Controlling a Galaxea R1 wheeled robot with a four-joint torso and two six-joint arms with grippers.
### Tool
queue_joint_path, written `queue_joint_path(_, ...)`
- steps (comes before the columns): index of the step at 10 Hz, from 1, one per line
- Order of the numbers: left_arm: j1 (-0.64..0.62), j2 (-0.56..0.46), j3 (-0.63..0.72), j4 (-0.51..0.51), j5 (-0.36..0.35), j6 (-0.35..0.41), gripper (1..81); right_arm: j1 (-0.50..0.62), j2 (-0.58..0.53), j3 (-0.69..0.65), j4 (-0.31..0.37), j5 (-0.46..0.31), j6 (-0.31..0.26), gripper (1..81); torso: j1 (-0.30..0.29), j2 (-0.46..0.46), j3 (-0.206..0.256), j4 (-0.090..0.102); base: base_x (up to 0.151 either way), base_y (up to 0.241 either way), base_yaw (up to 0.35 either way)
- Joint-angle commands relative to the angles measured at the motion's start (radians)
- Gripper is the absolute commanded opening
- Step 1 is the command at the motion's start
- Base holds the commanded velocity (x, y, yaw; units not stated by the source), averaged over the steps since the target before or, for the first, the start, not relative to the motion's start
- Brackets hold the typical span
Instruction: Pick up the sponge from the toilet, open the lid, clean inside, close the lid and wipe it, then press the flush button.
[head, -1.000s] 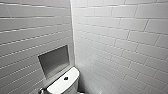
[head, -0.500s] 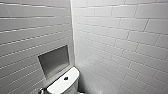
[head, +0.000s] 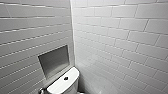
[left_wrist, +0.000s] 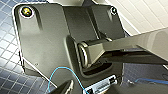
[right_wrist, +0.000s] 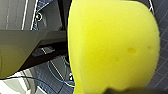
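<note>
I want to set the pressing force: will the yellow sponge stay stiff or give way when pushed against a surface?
The sponge probably gives way: its surface looks foamy, with small dents. Being foam, it is likely light for its bulk. Its matte texture suggests little slipping.

Head camera: from high I look forward and down into a tiled corner, the toilet (head: 63, 83) at the lower edge.
Left wrist camera: faces down to the dark tiled floor (left_wrist: 8, 75).
Right wrist camera: very close to the sponge (right_wrist: 112, 47).
Shared: both wrists see this floor.
</note>
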Motion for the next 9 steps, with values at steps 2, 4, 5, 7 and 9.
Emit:
queue_joint_path(2, 0.0, -0.234, 0.269, -0.107, 0.032, -0.057, 81.1, 0.027, -0.046, -0.021, 0.023, -0.054, 0.005, 1.0, 0.0, 0.0, 0.0, 0.0, 0.0, 0.0, 0.0)
queue_joint_path(4, -0.02, -0.306, 0.371, -0.148, 0.071, -0.038, 81.1, 0.031, -0.048, -0.016, 0.023, -0.055, 0.005, 1.0, 0.0, 0.0, 0.0, 0.0, 0.0, 0.0, 0.0)
queue_joint_path(5, -0.039, -0.331, 0.412, -0.172, 0.098, 0.023, 81.1, 0.031, -0.046, -0.015, 0.023, -0.056, 0.005, 1.0, 0.0, 0.0, 0.0, 0.0, 0.0, 0.0, 0.0)
queue_joint_path(7, -0.067, -0.374, 0.491, -0.419, 0.13, 0.292, 81.1, 0.03, -0.046, -0.013, 0.023, -0.054, 0.004, 1.0, 0.0, 0.0, 0.0, 0.0, 0.0, 0.0, 0.0)
queue_joint_path(9, -0.107, -0.404, 0.531, -0.677, 0.136, 0.555, 81.1, 0.03, -0.048, -0.013, 0.023, -0.054, 0.003, 1.0, 0.0, 0.0, 0.0, 0.0, 0.0, 0.0, 0.0)
